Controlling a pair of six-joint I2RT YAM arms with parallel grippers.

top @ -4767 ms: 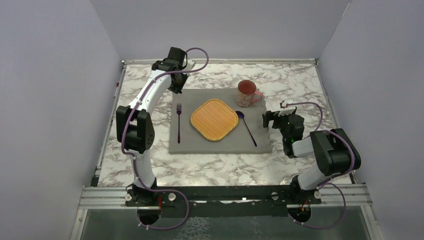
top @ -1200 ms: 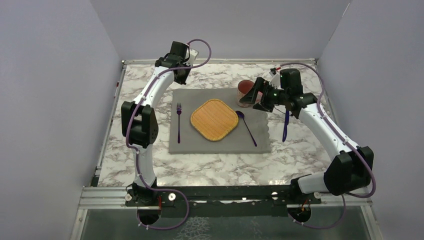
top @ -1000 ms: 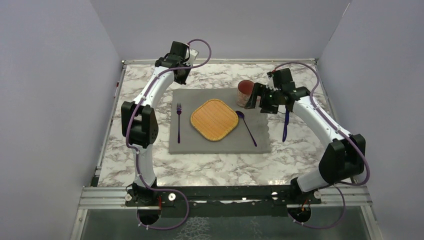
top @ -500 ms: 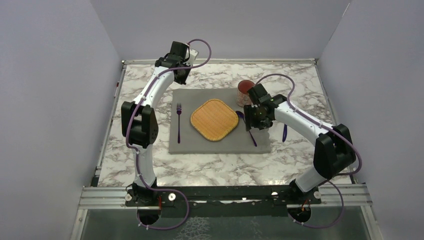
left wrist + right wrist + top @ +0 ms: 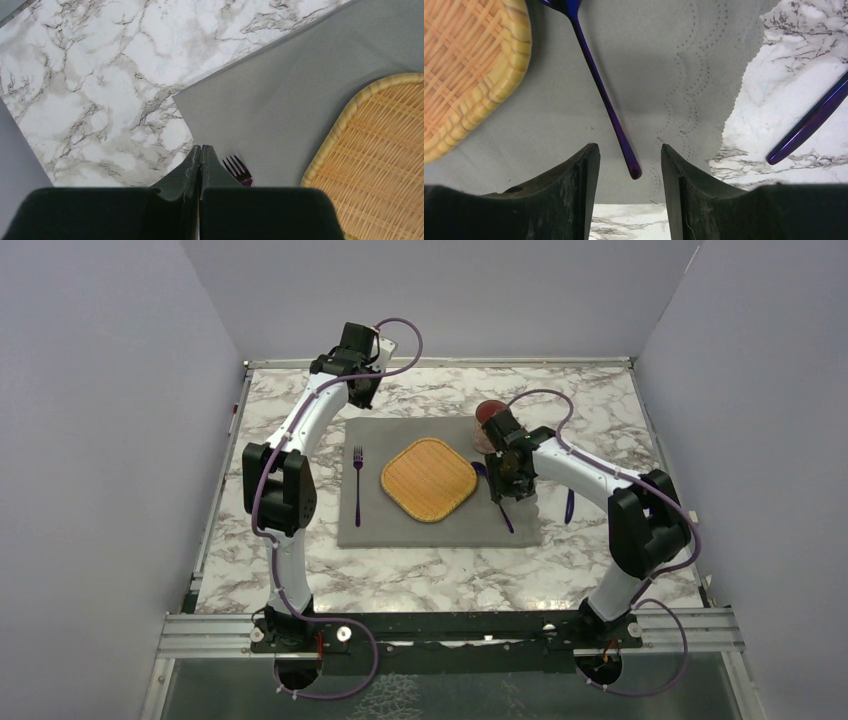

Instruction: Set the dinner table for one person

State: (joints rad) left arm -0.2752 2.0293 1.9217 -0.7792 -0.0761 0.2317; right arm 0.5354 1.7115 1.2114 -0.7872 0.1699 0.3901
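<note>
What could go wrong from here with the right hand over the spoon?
1. The open right hand straddles only the handle tip of the spoon; a grasp there may slip, or pinch the placemat and drag it.
2. The mug stands close by that arm's wrist; a swing could knock it.

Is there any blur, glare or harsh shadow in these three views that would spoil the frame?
Top external: even, soft light, sharp throughout, no hard shadows. Left wrist: dinner table and placemat crisp; the shut left end effector is dark, with little detail. Right wrist: spoon sharp with mild sheen, no glare; open right end effector underexposed.
</note>
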